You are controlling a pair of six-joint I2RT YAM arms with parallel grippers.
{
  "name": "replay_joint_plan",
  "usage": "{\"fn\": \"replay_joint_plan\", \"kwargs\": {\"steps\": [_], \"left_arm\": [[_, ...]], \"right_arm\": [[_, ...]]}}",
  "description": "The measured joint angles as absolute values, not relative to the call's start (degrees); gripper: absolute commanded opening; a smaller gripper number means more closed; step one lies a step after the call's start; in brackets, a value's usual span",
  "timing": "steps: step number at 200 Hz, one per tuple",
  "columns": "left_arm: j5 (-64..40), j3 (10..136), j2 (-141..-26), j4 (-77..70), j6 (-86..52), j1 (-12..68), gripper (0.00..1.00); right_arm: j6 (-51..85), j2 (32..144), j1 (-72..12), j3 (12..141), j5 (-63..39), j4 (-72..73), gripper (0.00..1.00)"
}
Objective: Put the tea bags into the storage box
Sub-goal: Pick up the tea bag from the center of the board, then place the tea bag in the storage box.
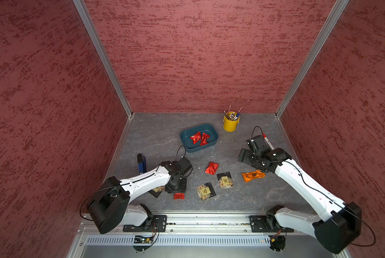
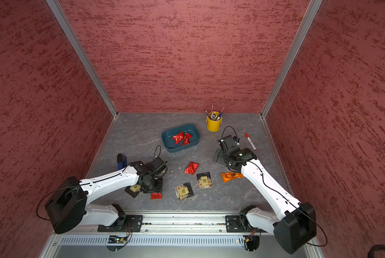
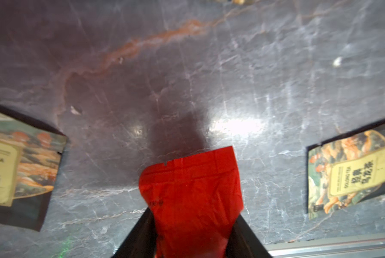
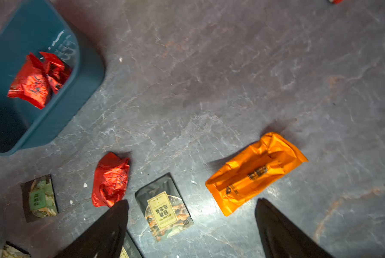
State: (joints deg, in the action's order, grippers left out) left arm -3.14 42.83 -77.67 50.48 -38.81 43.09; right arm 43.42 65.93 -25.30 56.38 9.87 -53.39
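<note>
The left gripper (image 3: 195,212) appears to pinch the red sachet (image 3: 191,174), whose long axis points out of the jaws. The storage box (image 1: 196,149) lies well beyond, farther up the table (image 1: 156,138). The right gripper (image 4: 193,201) gapes wide, empty.

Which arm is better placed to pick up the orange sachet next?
Right. The right pincer hangs open just short of the orange sachet, with nothing between its jaws. The left pincer is farther off and has a red sachet between its jaws.
</note>
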Motion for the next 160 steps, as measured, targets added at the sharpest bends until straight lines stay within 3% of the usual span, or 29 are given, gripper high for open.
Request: {"fn": "replay_joint_plan", "kwargs": {"steps": [52,91,126,160], "left_arm": [[-2.98,46.39,-79.18,52.12,-37.43,43.03,0.42],[-2.85,59.02,-80.6,54.7,-33.71,39.29,0.43],[-2.61,72.31,-88.01,54.5,-28.56,34.17,0.44],[-3.53,77.54,-95.37,51.88,-25.52,30.17,0.44]], "right_arm": [[48.64,60.14,-25.1,51.24,9.87,-56.25,0.96],[51.44,58.74,-24.88,49.25,9.85,-57.39,0.98],[54.26,57.28,-21.28,43.05,7.97,-56.62,0.98],[54.7,56.12,-16.64,40.62,4.82,-55.4,0.98]]}}
